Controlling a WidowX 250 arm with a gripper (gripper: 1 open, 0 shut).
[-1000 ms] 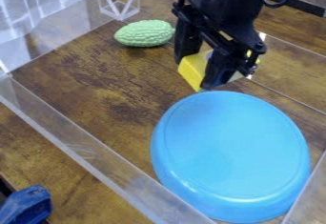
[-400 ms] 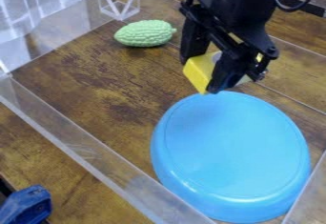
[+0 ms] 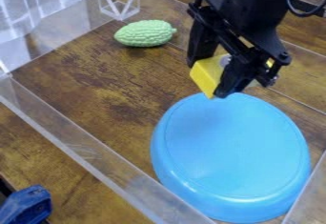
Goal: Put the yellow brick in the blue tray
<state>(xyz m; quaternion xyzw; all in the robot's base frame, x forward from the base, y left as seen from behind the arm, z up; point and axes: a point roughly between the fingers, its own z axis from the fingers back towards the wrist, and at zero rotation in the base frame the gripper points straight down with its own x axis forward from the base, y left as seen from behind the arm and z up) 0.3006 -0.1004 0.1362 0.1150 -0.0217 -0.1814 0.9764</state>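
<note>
Yellow brick [image 3: 208, 73] mostly hidden between black gripper [image 3: 227, 78] fingers; blue tray [image 3: 231, 153] rim cut off at bottom-right edge.

The black arm reaches in from the upper right, its pincer [image 3: 219, 77] pointing steeply downward, jaws held apart around the yellow brick.

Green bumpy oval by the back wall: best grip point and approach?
Take the green bumpy oval across its narrow middle, coming straight down from above. It lies flat on the wood with open space around it, and its long axis runs roughly left-right in the picture, so the jaws should span the short width.
</note>
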